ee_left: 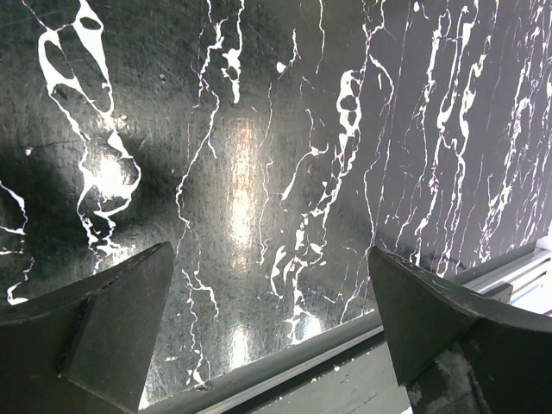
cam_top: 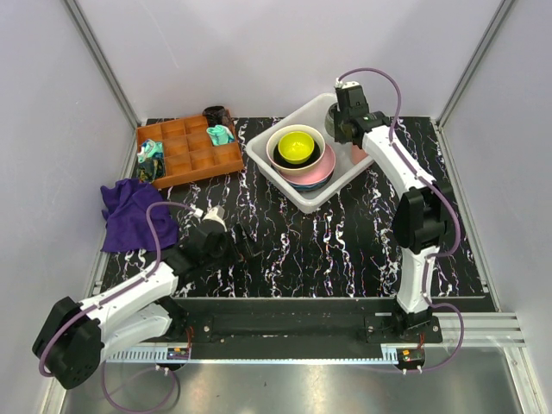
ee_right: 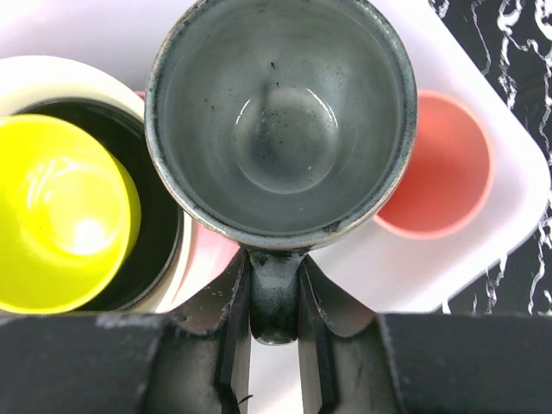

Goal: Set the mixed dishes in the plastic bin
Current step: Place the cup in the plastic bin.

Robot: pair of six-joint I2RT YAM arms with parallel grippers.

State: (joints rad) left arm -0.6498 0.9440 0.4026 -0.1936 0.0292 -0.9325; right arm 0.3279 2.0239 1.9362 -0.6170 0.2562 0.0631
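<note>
Grey mug [ee_right: 280, 121] pinched by its handle between the fingers of the right gripper [ee_right: 274, 302], mouth up, hung over the far right end of the plastic bin [cam_top: 259, 157]. Handle grip probably chosen to keep the fingers outside the mug body and the mug upright for lowering. Aimed at the gap between the pink cup [ee_right: 435, 168], upright on the bin floor, and the stack on the other side. Stack built largest at the bottom, seemingly to save room: small yellow bowl [ee_right: 60, 216] on what looks like the black saucer [ee_right: 164, 237], both inside the cream bowl [ee_right: 52, 73], all on the pink plate [cam_top: 325, 168].

Left gripper [ee_left: 269, 254] spread wide, holding nothing, low over the black marbled table [ee_left: 259, 129] near its front edge. Well apart from the bin, likely parked there to keep out of the right arm's way.

Contact between mug base and bin floor: impossible to tell, the drop below the mug being hidden by the mug itself. In the top view, mug almost wholly behind the wrist. Under the pink plate only a bluish sliver of edge, possibly another plate. Contents of the wooden tray [cam_top: 194, 159] too small to name. Purple cloth [cam_top: 129, 211] bunched at the left of the table, untouched.
</note>
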